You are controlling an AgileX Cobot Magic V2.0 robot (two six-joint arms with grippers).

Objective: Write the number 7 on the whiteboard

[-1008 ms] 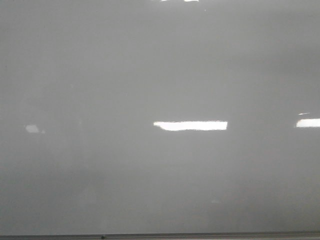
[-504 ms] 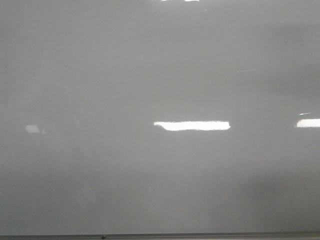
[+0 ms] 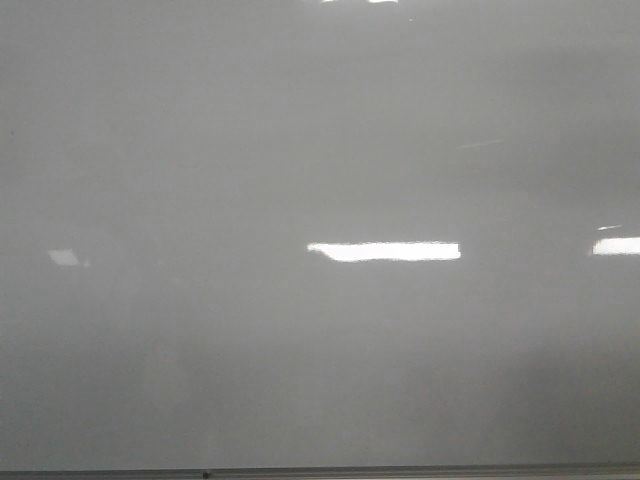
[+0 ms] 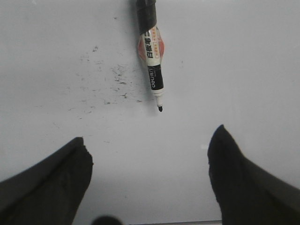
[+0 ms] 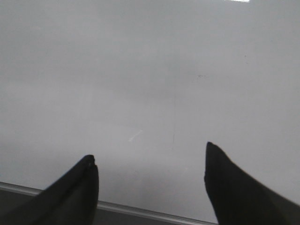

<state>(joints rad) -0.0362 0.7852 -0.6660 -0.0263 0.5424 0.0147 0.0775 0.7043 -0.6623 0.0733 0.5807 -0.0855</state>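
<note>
At the near edge of the left wrist view, the left claw point(image 4: 150, 164) stands wide open, its two dark fingers point(image 4: 51, 183) spread far apart with nothing between them. Beyond the fingers lies the whiteboard point(image 4: 243, 70), pale and glossy, with a thin strip of its metal edge showing between the fingers. Farther out a marker point(image 4: 151, 56) rests against the board, its cap off and its black tip pointing back toward the claw; the body is white with an orange band and black print, and its far end is dark and runs out of view. Just beside the marker, the board carries a scatter of small black specks and smudges point(image 4: 112, 84). The marker lies well apart from both fingers.

In the right wrist view the right claw point(image 5: 150, 176) is likewise open and empty, its fingers point(image 5: 234, 187) spread over the board point(image 5: 150, 70), whose metal edge point(image 5: 122, 207) crosses near the fingertips. A faint short pale streak point(image 5: 135, 136) shows on the surface there.

The front view is filled by the board point(image 3: 320, 380), with its edge point(image 3: 400, 470) along the bottom and bright light reflections point(image 3: 384, 251) across the middle. No drawn number 7 can be made out on the board in any view.
</note>
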